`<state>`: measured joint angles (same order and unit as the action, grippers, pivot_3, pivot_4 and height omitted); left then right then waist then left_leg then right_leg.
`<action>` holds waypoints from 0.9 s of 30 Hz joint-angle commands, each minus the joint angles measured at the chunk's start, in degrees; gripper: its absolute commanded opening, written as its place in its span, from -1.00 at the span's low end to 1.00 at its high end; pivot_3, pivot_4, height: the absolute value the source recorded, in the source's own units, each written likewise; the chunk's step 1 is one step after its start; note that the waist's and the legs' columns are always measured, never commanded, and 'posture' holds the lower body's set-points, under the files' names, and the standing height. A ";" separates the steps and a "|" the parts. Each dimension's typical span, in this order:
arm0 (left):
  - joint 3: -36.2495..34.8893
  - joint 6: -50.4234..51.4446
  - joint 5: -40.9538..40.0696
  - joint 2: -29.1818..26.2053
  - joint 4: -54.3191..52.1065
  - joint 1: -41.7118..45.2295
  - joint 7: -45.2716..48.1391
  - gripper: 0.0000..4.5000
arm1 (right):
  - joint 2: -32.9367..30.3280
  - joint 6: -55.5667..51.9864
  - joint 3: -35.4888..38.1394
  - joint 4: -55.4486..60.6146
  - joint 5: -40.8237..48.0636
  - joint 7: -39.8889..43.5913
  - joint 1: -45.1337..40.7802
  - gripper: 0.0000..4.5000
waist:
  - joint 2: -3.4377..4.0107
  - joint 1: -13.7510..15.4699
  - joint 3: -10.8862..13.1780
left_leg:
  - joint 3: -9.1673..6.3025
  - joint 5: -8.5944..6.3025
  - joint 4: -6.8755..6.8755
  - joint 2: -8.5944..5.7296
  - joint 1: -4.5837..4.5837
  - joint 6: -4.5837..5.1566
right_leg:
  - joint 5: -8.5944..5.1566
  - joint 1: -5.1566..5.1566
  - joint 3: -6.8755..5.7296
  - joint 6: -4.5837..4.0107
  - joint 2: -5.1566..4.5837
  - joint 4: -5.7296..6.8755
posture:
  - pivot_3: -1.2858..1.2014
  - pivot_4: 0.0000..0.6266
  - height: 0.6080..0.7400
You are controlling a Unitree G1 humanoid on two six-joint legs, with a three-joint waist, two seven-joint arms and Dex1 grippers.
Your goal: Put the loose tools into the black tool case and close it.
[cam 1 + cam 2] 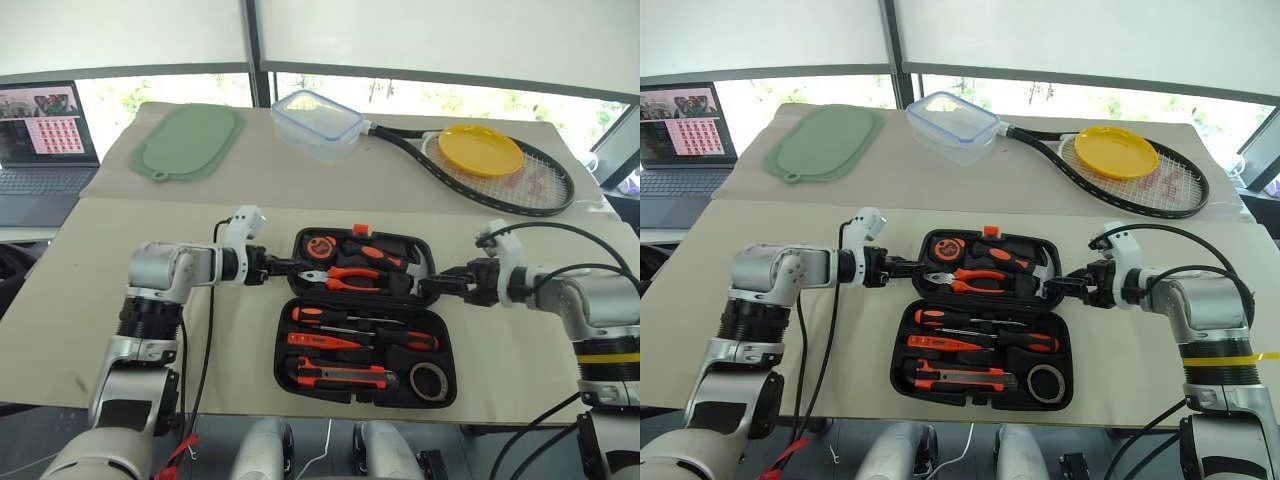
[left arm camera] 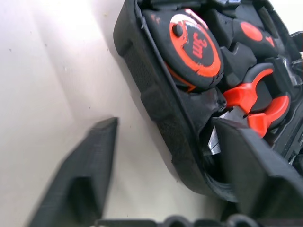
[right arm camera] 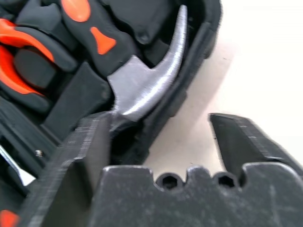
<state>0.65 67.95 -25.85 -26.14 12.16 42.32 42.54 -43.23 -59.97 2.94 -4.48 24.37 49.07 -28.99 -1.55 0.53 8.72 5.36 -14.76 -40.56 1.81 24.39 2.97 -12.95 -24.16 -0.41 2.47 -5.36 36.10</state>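
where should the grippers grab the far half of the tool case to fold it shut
Grip the far half of the black tool case by its two short end walls, one gripper from each side. It lies open and flat, and the left gripper and right gripper, both open, already straddle those rims. The long far edge is harder to pinch.

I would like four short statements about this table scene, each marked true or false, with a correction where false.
1. The black moulded-plastic tool case lies open. True.
2. The round yellow plate rests on the green silicone mat. False: it rests on the black racket's strings.
3. Both the left gripper and the right gripper straddle the case's far half rim, jaws open. True.
4. The clear lidded plastic box stands inside the case. False: it stands beyond it, near the racket handle.
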 commanded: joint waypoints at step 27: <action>3.13 -57.06 18.02 2.61 -8.72 -10.48 -6.06 -1.00 | 5.10 34.33 -0.54 11.31 -12.78 -10.55 3.24 -0.98 | 0.04 0.30 0.02 | 0.04 0.19 0.31 -0.02 0.23 -0.32 | 0.14 -0.19 -0.06 -0.04 -0.04 -0.03 | 0.03 -0.52 0.98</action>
<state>2.42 19.17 -11.00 -23.73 6.96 33.16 37.91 -37.32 -34.32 3.16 1.82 14.01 38.09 -27.75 -1.51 0.83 8.74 5.41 -14.56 -40.24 1.77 24.62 2.62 -12.82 -24.36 -0.48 2.45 -5.42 36.04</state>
